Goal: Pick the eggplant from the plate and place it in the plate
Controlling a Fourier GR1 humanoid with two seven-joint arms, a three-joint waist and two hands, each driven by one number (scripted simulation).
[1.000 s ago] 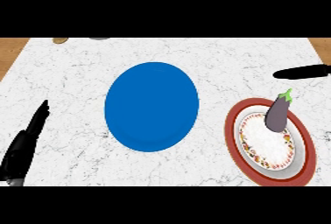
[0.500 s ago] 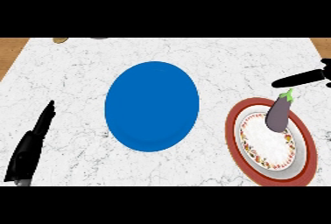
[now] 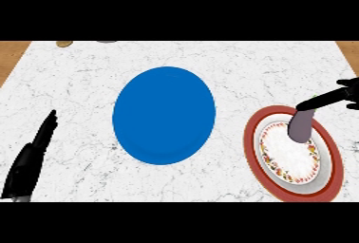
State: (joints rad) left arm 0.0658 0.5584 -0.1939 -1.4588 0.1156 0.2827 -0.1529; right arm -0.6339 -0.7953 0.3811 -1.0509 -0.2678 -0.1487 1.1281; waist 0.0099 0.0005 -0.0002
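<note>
**A:** Your right hand [image 3: 344, 93] has slid in since a second ago, fingers spread, one tip touching the eggplant [image 3: 300, 129] standing on the red-rimmed plate [image 3: 251, 142].

**B:** Yep, looks like the reach. Next: curl round it, lift, carry to the blue plate [image 3: 165, 121]. Left hand [image 3: 28, 163] rests straight-fingered, lower left.

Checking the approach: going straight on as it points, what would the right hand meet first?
Probably the eggplant, at its upper end; the right hand points right at it, depth unclear.

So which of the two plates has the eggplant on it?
The red-rimmed white plate on the right, beside the right hand; the eggplant sits on it. The blue plate is bare.
</note>
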